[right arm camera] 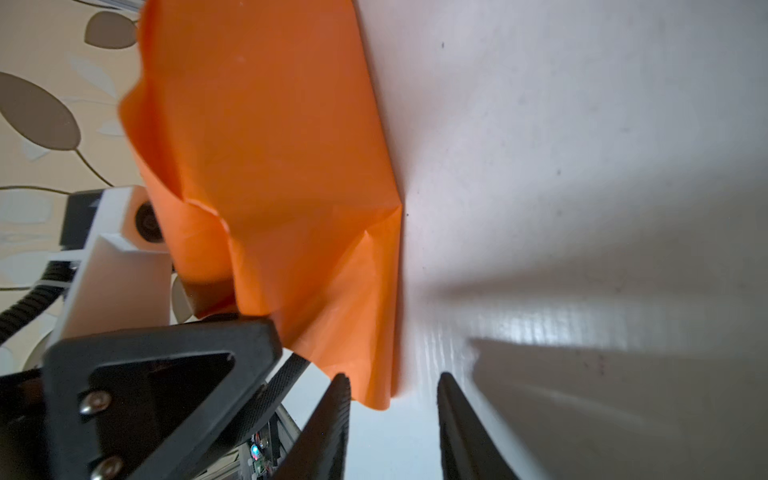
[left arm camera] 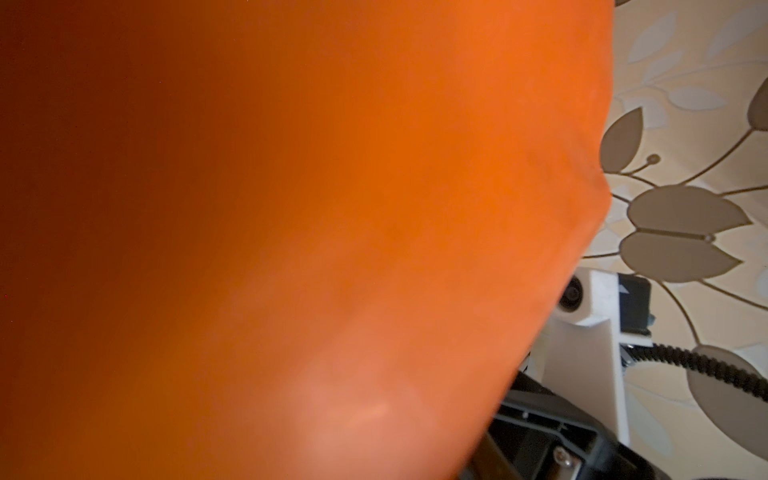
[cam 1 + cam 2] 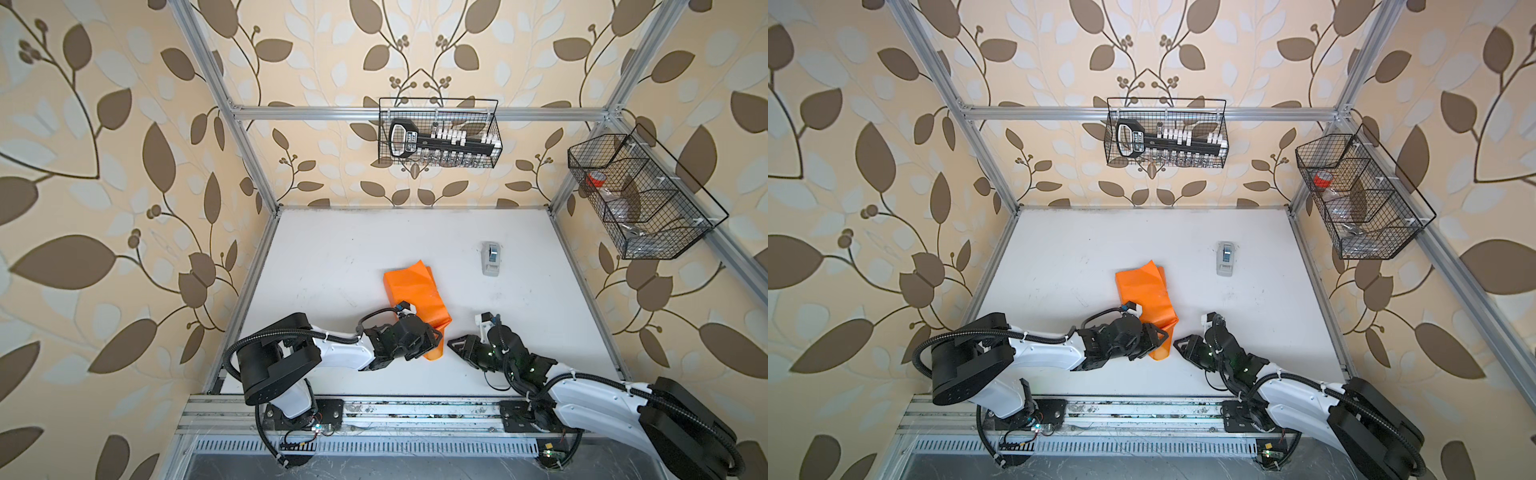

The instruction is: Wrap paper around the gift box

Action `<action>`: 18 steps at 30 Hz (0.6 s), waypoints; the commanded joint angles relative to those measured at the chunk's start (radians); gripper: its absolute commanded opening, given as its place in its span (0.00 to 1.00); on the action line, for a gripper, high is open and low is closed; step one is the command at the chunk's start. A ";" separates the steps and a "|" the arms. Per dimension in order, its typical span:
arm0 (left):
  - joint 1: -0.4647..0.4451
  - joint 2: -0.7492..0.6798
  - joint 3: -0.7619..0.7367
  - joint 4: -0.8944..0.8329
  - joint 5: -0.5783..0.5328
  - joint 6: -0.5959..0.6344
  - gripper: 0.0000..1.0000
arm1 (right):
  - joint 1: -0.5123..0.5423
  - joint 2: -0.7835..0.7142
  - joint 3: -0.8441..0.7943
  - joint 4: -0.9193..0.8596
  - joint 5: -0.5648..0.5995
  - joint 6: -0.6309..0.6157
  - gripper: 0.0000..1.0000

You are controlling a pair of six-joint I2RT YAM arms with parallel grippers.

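The orange paper (image 3: 409, 291) (image 3: 1142, 286) lies folded and bunched mid-table in both top views. The gift box is hidden. My left gripper (image 3: 436, 338) (image 3: 1163, 336) sits at the paper's near end. The sheet lies beside that gripper and fills the left wrist view as paper (image 2: 332, 208), hiding the jaws. In the right wrist view the paper (image 1: 270, 145) runs between the left gripper's black fingers (image 1: 158, 365). My right gripper (image 3: 451, 345) (image 3: 1179, 344) (image 1: 390, 380) stands open just right of the paper's near corner. That corner hangs at the mouth of the gap.
A small grey tape dispenser (image 3: 491, 257) (image 3: 1226, 258) stands further back on the white table (image 3: 332, 257), to the right. A wire basket (image 3: 440, 133) hangs on the back rail. Another wire basket (image 3: 640, 195) hangs on the right frame.
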State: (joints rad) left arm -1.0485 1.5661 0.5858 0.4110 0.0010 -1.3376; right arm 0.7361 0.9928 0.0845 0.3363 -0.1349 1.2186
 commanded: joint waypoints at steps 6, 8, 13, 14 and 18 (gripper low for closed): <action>-0.001 0.027 0.017 -0.006 -0.018 -0.015 0.43 | 0.038 0.069 0.006 0.107 0.003 0.051 0.39; -0.001 0.033 0.016 0.000 -0.015 -0.015 0.44 | 0.046 0.084 0.009 0.120 0.008 0.061 0.39; -0.001 0.035 0.014 0.009 -0.009 -0.016 0.43 | 0.065 0.131 0.013 0.159 0.012 0.074 0.39; -0.001 0.034 0.013 0.008 -0.008 -0.016 0.43 | 0.069 0.141 0.016 0.167 0.011 0.075 0.39; -0.001 0.028 0.008 0.007 -0.010 -0.016 0.43 | 0.076 0.201 0.033 0.219 -0.004 0.081 0.37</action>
State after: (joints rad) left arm -1.0481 1.5818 0.5877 0.4381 -0.0044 -1.3380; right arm 0.8040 1.1648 0.0906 0.5037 -0.1349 1.2659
